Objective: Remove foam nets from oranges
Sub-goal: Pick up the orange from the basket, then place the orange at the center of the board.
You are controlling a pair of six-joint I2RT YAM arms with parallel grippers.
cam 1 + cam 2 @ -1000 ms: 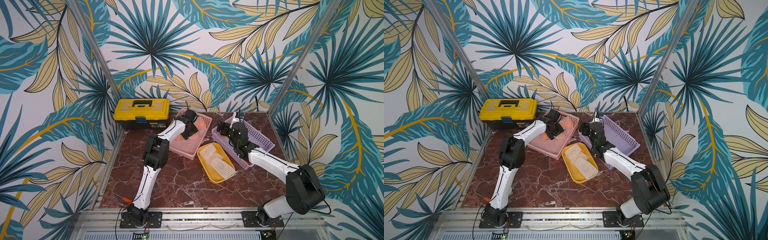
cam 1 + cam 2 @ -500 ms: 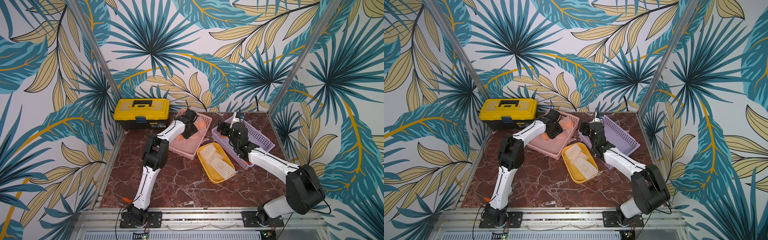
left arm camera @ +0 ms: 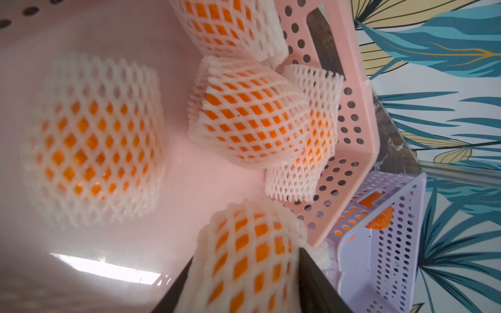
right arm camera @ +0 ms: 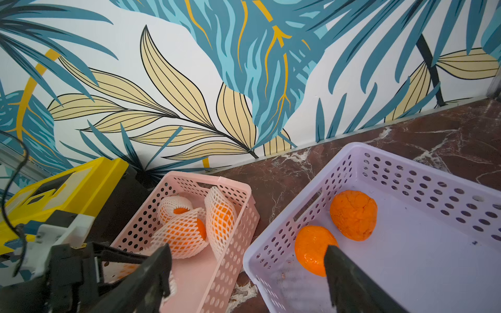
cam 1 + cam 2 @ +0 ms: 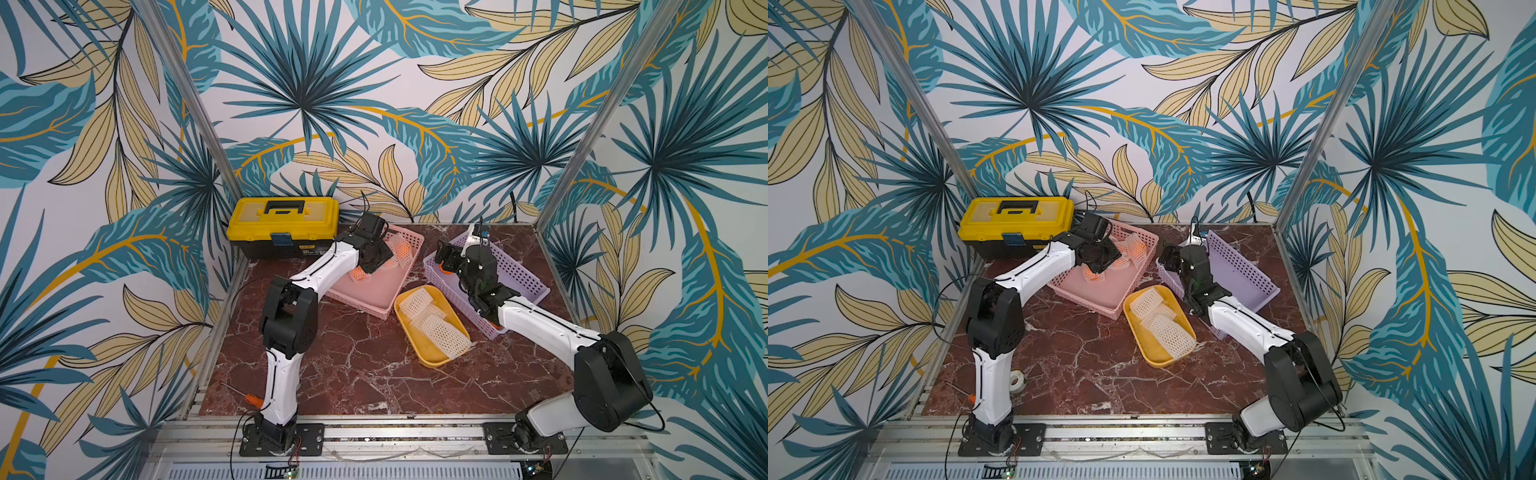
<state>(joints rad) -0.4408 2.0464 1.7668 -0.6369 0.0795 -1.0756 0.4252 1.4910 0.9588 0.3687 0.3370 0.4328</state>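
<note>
bench [image 5: 353, 365]: red-brown marble, across the lower centre of both top views.
toolbox [image 5: 282, 220]: yellow with a black handle, lid down, left of centre against the back wall.
pink basket [image 5: 376, 291]: perforated walls, just right of the toolbox, left arm reaching into it.
purple basket [image 5: 519, 270]: right of centre, one corner near the pink basket, right arm above it.
yellow tray [image 5: 428, 357]: centre of frame, in front of the two baskets and between them.
left pincer [image 3: 244, 257]: inside the pink basket, fingers pressed on both sides of a netted orange [image 3: 244, 230].
right pincer [image 4: 247, 249]: spread wide with nothing between the fingers, over the purple basket's end nearest the pink one.
foam nets [image 5: 432, 328]: white empty sleeves lying flat in the yellow tray, one drooping over its right rim; others wrapped around fruit in the pink basket.
oranges [image 4: 353, 214]: two bare ones just beside each other in the purple basket; netted ones in the pink basket.
tape roll [image 5: 1018, 380]: white, flat on the bench, lower left beside the left arm.
screwdriver [image 5: 249, 399]: orange handle, lower left at the bench's front edge.
</note>
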